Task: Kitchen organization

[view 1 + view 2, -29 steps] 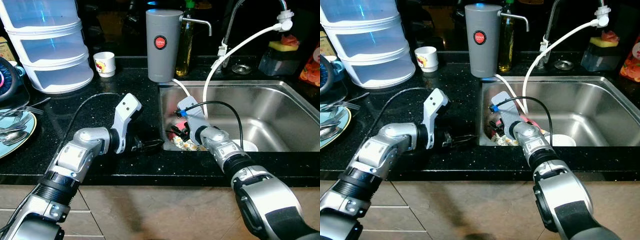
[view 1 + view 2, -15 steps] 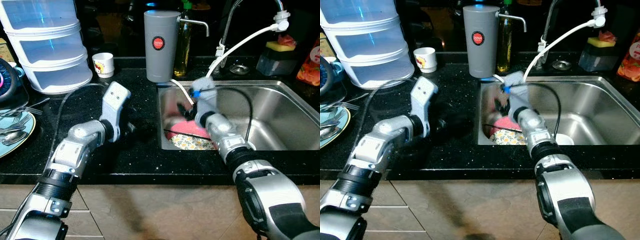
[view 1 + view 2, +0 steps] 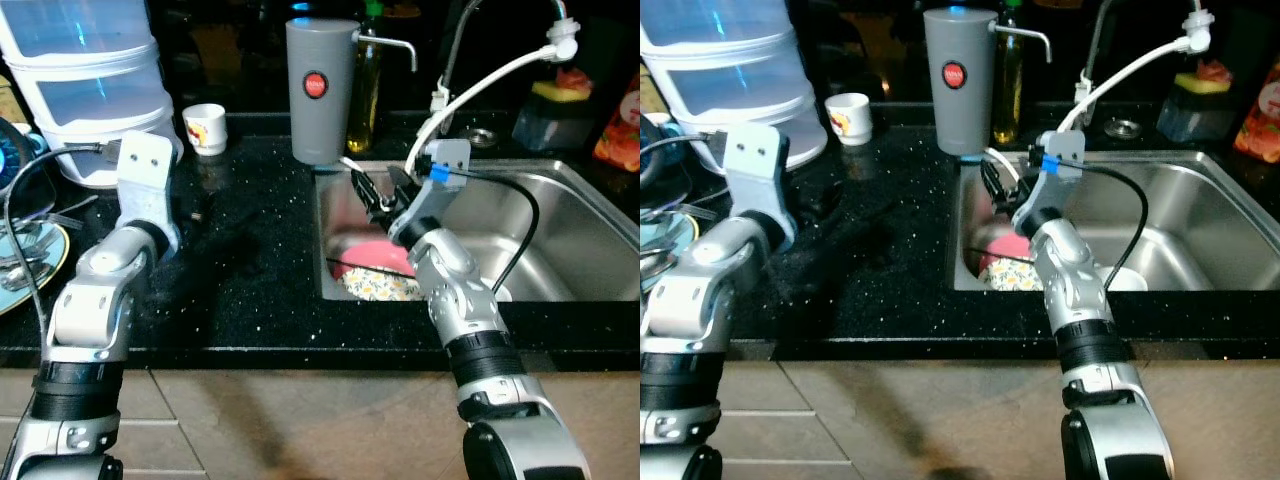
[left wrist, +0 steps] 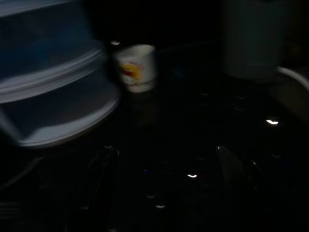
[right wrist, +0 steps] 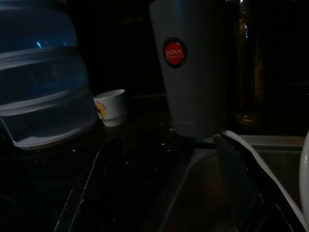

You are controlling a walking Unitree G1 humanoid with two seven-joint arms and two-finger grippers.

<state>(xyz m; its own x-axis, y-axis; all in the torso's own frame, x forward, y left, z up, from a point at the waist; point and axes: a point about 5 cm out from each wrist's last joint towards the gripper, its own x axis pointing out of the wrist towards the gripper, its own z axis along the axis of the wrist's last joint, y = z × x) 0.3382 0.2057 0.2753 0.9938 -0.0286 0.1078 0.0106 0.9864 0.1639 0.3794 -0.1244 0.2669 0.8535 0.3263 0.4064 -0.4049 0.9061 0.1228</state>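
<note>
In the steel sink (image 3: pixel 560 215), a pink dish (image 3: pixel 372 256) lies on a floral plate (image 3: pixel 378 287) at the near left corner. My right gripper (image 3: pixel 375 197) hangs above the sink's left edge, open and empty, facing the grey canister (image 5: pixel 193 67). The right wrist view shows its fingers (image 5: pixel 241 186) spread wide. My left arm is raised over the black counter (image 3: pixel 250 290). Its left gripper (image 4: pixel 166 179) is open and empty above the counter, facing a small white cup (image 4: pixel 136 67) and the stacked clear containers (image 3: pixel 95 90).
An oil bottle (image 3: pixel 366 90) and a faucet with a white hose (image 3: pixel 470 95) stand behind the sink. A sponge holder (image 3: pixel 560 110) sits at the back right. A plate with cutlery (image 3: pixel 25 265) lies at the counter's left. A white bowl (image 3: pixel 502 293) rests in the sink.
My right gripper has risen from the dishes in the sink to above its left edge. My left arm has lifted off the counter and swung left toward the containers.
</note>
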